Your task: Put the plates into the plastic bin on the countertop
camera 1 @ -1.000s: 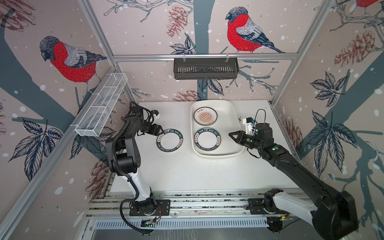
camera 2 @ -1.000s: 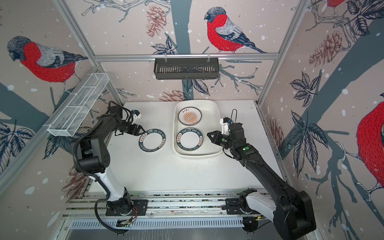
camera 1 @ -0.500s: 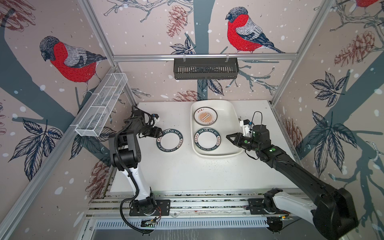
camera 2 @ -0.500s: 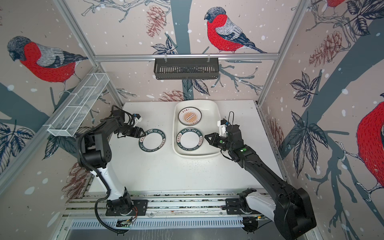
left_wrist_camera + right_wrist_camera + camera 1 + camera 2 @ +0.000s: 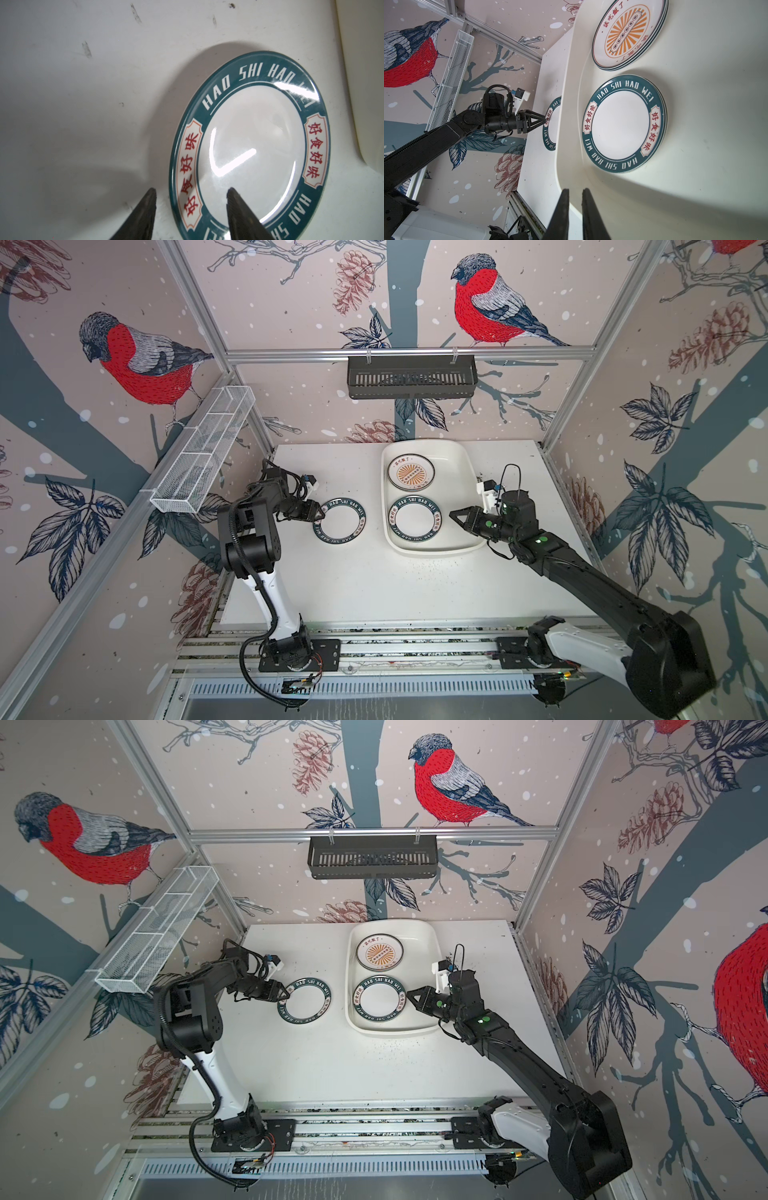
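A green-rimmed lettered plate (image 5: 339, 522) (image 5: 304, 1003) (image 5: 249, 145) lies on the white countertop (image 5: 374, 585), left of the plastic bin (image 5: 459, 485) (image 5: 422, 952) (image 5: 695, 124). My left gripper (image 5: 322, 512) (image 5: 286, 994) (image 5: 191, 190) stands open at the plate's left rim, one finger outside the rim and one over the plate. Inside the bin lie a stack of orange sunburst plates (image 5: 410, 473) (image 5: 627, 31) and a green-rimmed plate (image 5: 416, 517) (image 5: 623, 122). My right gripper (image 5: 452, 514) (image 5: 409, 993) (image 5: 575, 190) hovers shut and empty over the bin's right wall.
A black slotted basket (image 5: 411, 377) hangs on the back rail. A white wire-mesh basket (image 5: 203, 452) hangs along the left wall. Aluminium rails (image 5: 395, 645) with both arm bases run along the countertop's front edge.
My left gripper has moved down onto the loose plate's rim, and its jaws have narrowed. My right gripper has crept slightly left over the bin.
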Controlling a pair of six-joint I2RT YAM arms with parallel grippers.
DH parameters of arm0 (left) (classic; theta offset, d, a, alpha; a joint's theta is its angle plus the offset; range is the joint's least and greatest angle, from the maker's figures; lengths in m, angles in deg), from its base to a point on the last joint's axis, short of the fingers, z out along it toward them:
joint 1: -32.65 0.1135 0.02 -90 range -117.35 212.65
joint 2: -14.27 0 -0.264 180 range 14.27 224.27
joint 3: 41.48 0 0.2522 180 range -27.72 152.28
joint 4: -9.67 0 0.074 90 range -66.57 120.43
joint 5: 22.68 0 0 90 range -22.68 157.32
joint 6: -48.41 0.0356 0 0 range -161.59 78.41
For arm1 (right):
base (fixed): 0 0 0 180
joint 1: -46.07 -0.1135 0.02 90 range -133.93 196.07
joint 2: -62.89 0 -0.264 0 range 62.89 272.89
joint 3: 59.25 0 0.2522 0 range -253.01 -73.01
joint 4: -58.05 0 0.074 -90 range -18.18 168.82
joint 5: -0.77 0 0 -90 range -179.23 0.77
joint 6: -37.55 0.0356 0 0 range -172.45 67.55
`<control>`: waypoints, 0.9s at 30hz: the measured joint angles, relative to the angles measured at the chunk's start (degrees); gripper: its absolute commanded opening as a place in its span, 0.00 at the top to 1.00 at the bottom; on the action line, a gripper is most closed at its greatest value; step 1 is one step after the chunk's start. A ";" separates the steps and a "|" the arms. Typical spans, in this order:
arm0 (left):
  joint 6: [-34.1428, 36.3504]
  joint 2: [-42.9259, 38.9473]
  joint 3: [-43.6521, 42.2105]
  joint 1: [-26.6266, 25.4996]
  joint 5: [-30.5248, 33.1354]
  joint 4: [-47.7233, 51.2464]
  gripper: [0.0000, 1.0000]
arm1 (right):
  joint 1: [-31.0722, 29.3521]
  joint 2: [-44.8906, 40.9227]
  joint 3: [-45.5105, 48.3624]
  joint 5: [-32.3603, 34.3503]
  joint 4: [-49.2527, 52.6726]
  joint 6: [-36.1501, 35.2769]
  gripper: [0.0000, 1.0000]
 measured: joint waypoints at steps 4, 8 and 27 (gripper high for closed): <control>0.33 0.46 -0.20 0.09 -0.33 -0.02 0.50 | -0.33 0.50 -0.20 0.04 -0.28 0.17 0.84; 0.59 1.11 -0.20 0.68 -1.70 0.02 0.53 | -0.74 0.79 -0.26 0.11 -0.81 0.20 0.84; -1.51 5.16 1.22 3.08 -11.72 0.46 0.65 | -1.88 0.83 1.05 0.50 -2.38 1.68 0.84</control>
